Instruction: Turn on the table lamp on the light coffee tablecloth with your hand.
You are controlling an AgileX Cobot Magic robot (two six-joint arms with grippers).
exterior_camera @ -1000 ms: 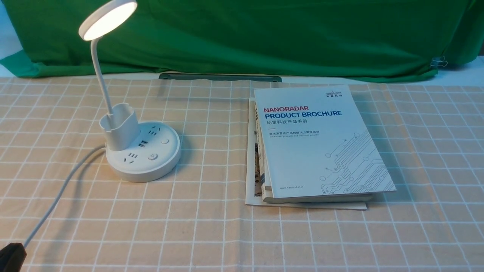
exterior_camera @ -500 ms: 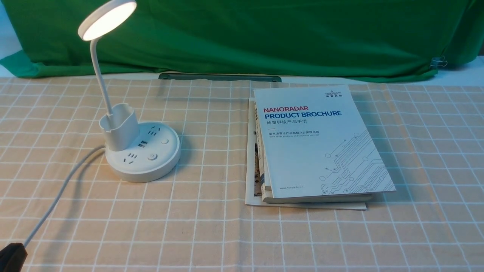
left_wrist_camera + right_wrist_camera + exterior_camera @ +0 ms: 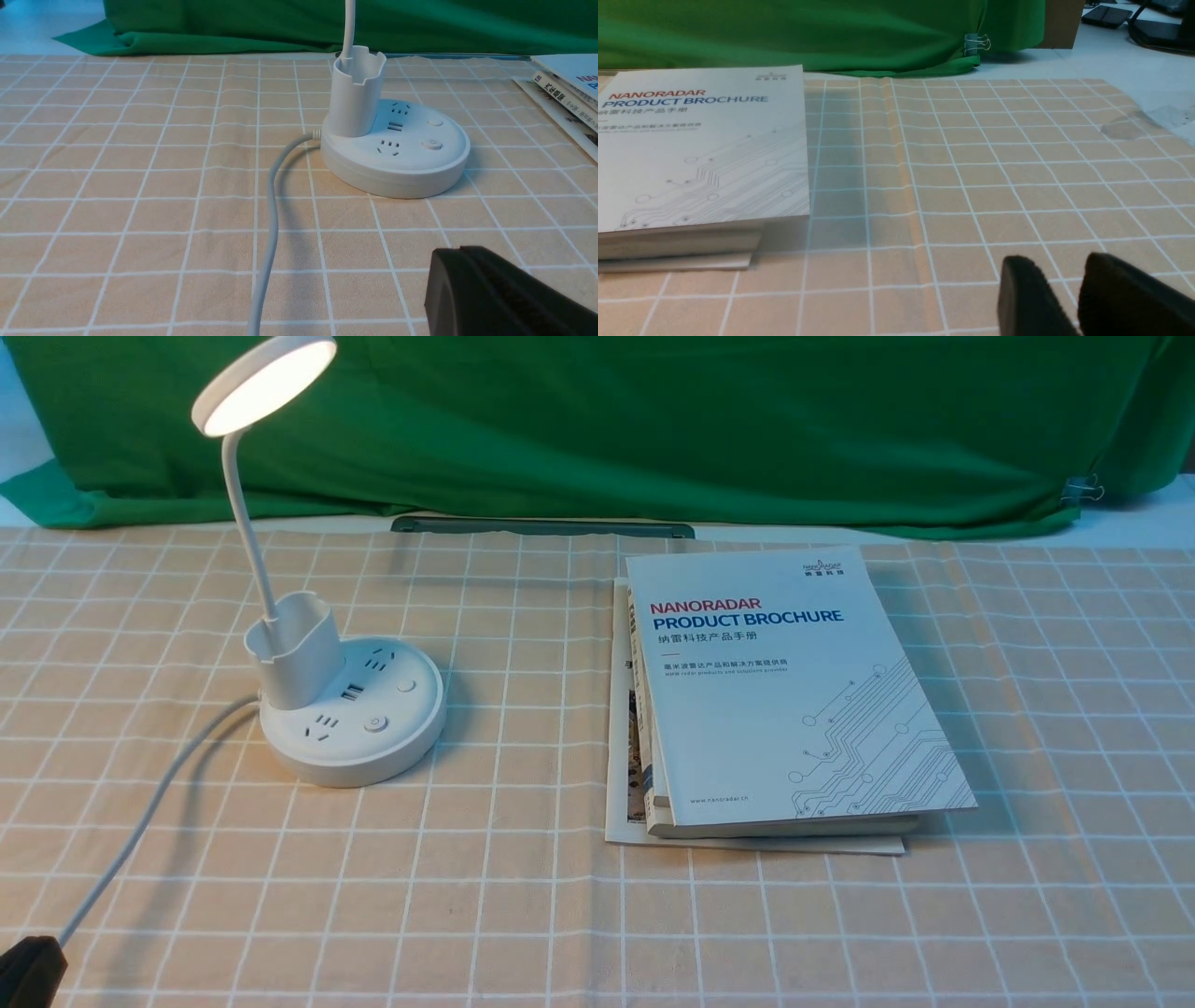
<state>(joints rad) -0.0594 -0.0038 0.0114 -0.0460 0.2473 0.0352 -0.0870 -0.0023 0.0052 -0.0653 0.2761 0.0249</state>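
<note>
The white table lamp (image 3: 359,723) stands on the light coffee tablecloth (image 3: 523,896) at the left, and its disc head (image 3: 264,383) glows lit. Its round base with sockets, buttons and pen cup also shows in the left wrist view (image 3: 397,154). My left gripper (image 3: 28,971) is a black tip at the bottom left corner, well short of the lamp base. In its wrist view the left gripper (image 3: 460,249) has its fingers pressed together, holding nothing. My right gripper (image 3: 1057,263) shows only in its wrist view, low over the cloth on the right, fingers slightly apart and empty.
The lamp's white cord (image 3: 140,821) runs from the base toward the bottom left. A stack of brochures (image 3: 784,691) lies right of centre, also seen in the right wrist view (image 3: 700,154). A green cloth (image 3: 700,420) hangs at the back, with a dark bar (image 3: 541,526) below it.
</note>
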